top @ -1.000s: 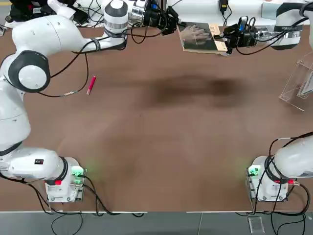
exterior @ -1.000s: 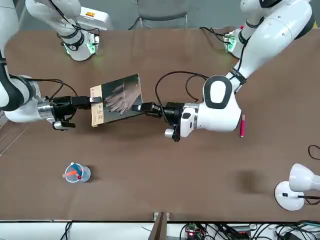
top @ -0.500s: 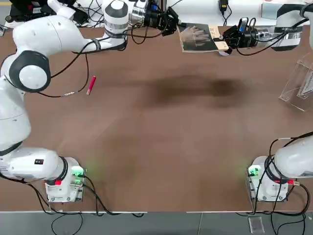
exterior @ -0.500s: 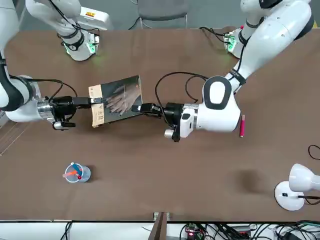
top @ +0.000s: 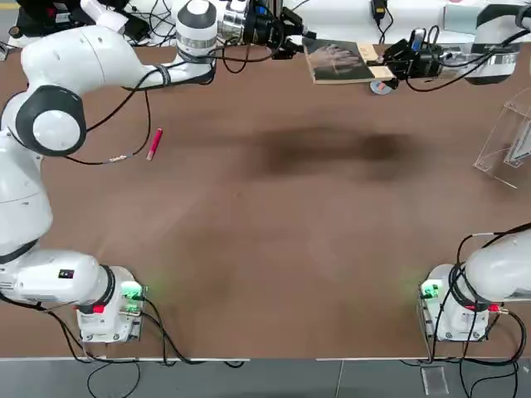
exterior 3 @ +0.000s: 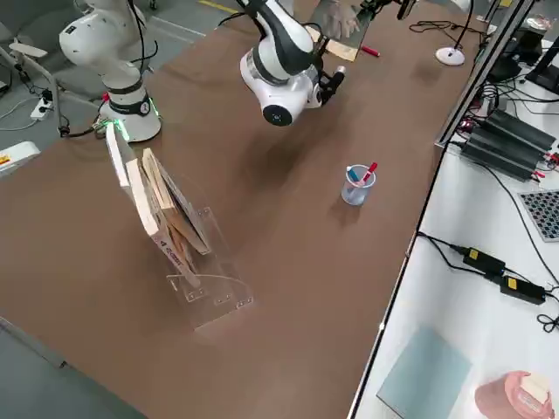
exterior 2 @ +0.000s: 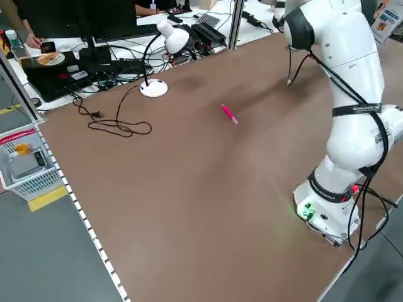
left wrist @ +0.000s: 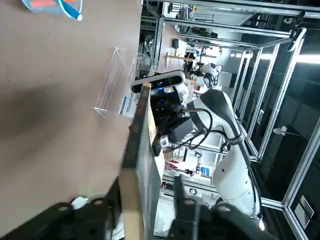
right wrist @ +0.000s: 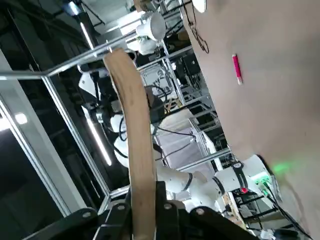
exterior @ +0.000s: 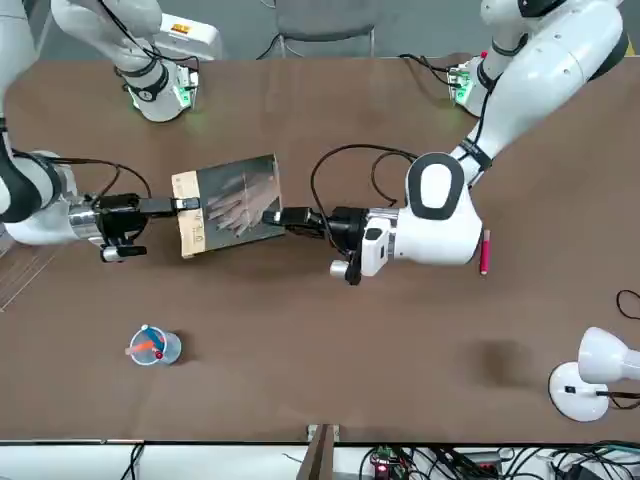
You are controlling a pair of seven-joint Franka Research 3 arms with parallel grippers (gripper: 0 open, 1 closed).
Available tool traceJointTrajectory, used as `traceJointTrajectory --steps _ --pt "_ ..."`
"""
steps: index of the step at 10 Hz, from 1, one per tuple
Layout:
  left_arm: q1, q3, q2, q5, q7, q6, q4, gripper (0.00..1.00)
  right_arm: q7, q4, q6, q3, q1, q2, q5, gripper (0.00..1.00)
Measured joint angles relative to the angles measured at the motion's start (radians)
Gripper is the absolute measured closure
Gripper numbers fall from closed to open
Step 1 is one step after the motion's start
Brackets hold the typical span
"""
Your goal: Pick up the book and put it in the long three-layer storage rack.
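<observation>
- No text, label or number can be read with certainty.
- The book [exterior: 228, 204] bears dark characters on the tan strip along one edge, too small to make out.
- The left arm [exterior 2: 356, 108] has a black band with small pale lettering, illegible.

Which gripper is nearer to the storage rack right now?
Right. The right gripper, clamped on the book's tan edge, sits on the rack's side of the table; the left gripper is beyond the book's far edge.
</observation>
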Motion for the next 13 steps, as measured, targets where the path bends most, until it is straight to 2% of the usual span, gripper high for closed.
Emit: traceJointTrajectory --steps 2,4,5,7,9,13 --pt "0.003 0.000 0.000 0.000 0.000 0.000 0.006 0.31 0.016 0.017 0.004 -0.007 -0.026 0.000 -0.028 0.84" --pt "0.005 0.000 -0.003 0.007 0.000 0.001 0.014 0.07 0.056 0.064 0.015 -0.014 -0.063 -0.002 -0.146 0.84" --pt "0.006 0.000 -0.010 0.033 0.001 0.003 0.018 0.01 0.093 0.102 0.015 -0.017 -0.088 -0.004 -0.219 0.84" --pt "0.018 0.011 -0.032 0.144 -0.015 0.012 0.022 0.01 0.174 0.186 0.014 -0.021 -0.139 -0.017 -0.367 0.84" --pt "0.055 0.019 -0.053 0.296 -0.059 0.009 0.022 0.01 0.233 0.267 0.012 -0.022 -0.183 -0.035 -0.519 0.84" --pt "0.125 0.021 -0.105 0.693 -0.183 -0.069 0.022 0.01 0.291 0.379 0.014 -0.026 -0.272 -0.048 -0.761 0.84"
